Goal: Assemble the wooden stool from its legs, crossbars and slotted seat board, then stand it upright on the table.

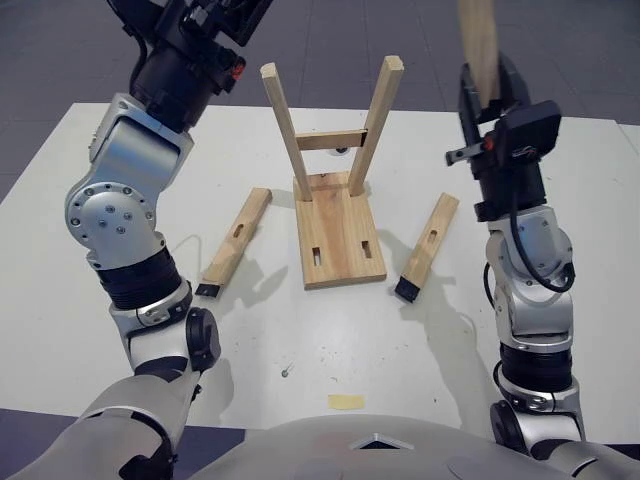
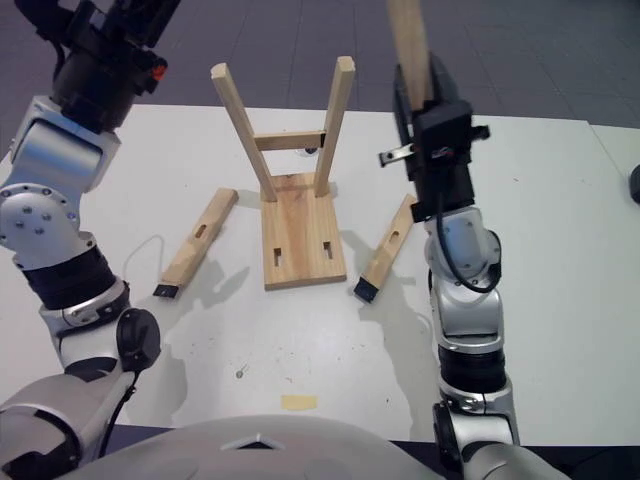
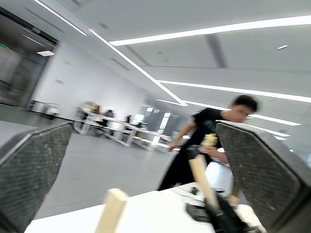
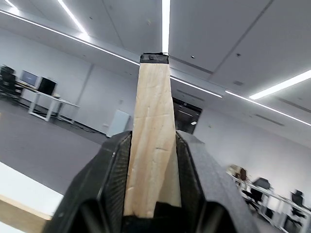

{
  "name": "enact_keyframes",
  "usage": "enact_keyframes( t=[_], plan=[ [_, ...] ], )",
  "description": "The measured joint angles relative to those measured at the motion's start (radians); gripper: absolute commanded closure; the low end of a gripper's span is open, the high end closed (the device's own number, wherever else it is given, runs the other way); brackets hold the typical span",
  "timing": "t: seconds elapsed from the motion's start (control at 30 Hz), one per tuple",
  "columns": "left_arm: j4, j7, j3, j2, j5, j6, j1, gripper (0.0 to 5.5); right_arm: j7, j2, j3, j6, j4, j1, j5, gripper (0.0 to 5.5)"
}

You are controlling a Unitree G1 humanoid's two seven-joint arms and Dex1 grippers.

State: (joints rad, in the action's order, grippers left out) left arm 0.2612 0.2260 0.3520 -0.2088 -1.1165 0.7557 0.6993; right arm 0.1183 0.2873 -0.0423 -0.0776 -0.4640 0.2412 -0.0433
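Observation:
The slotted seat board (image 1: 338, 235) lies flat at the table's middle. Two legs (image 1: 284, 125) (image 1: 378, 120) stand up from its far end, joined by a crossbar (image 1: 330, 140). Two loose slotted legs with black ends lie flat, one to the board's left (image 1: 235, 240) and one to its right (image 1: 428, 247). My right gripper (image 1: 488, 95) is raised over the table's right side. It is shut on a wooden bar (image 4: 153, 121) that points upward and has a dark cap at its top. My left gripper (image 3: 143, 127) is open, held high over the far left with nothing between its pads.
A scrap of yellow tape (image 1: 346, 402) lies near the white table's (image 1: 560, 200) front edge, with a small dark speck (image 1: 286, 372) beside it. A thin white cable (image 1: 185, 243) curls next to my left arm.

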Motion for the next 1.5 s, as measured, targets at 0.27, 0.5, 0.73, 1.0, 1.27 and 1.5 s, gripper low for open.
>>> enact_keyframes(
  t=[0.27, 0.5, 0.73, 1.0, 1.27, 1.5],
  plan=[
    [0.01, -0.131, -0.107, 0.116, -0.124, 0.043, -0.002, 0.1, 0.119, -0.054, -0.128, 0.034, 0.002, 0.017, 0.051, 4.2],
    [0.016, -0.16, -0.15, 0.106, -0.122, 0.047, -0.025, 1.28, 0.164, -0.091, -0.194, 0.036, 0.005, 0.034, 0.062, 4.2],
    [0.031, -0.106, -0.139, 0.018, -0.124, 0.054, -0.031, 2.37, 0.182, -0.093, -0.206, 0.039, 0.021, 0.034, 0.032, 4.2],
    [0.032, -0.056, -0.143, -0.029, -0.122, 0.05, -0.034, 3.83, 0.185, -0.097, -0.206, 0.047, 0.03, 0.034, 0.026, 4.2],
    [0.052, -0.027, -0.131, -0.083, -0.122, 0.05, -0.04, 5.07, 0.189, -0.099, -0.207, 0.047, 0.03, 0.032, 0.027, 4.21],
    [0.07, -0.009, -0.138, -0.092, -0.098, 0.043, -0.042, 5.07, 0.19, -0.107, -0.207, 0.048, 0.031, 0.031, 0.026, 3.84]
  ],
)
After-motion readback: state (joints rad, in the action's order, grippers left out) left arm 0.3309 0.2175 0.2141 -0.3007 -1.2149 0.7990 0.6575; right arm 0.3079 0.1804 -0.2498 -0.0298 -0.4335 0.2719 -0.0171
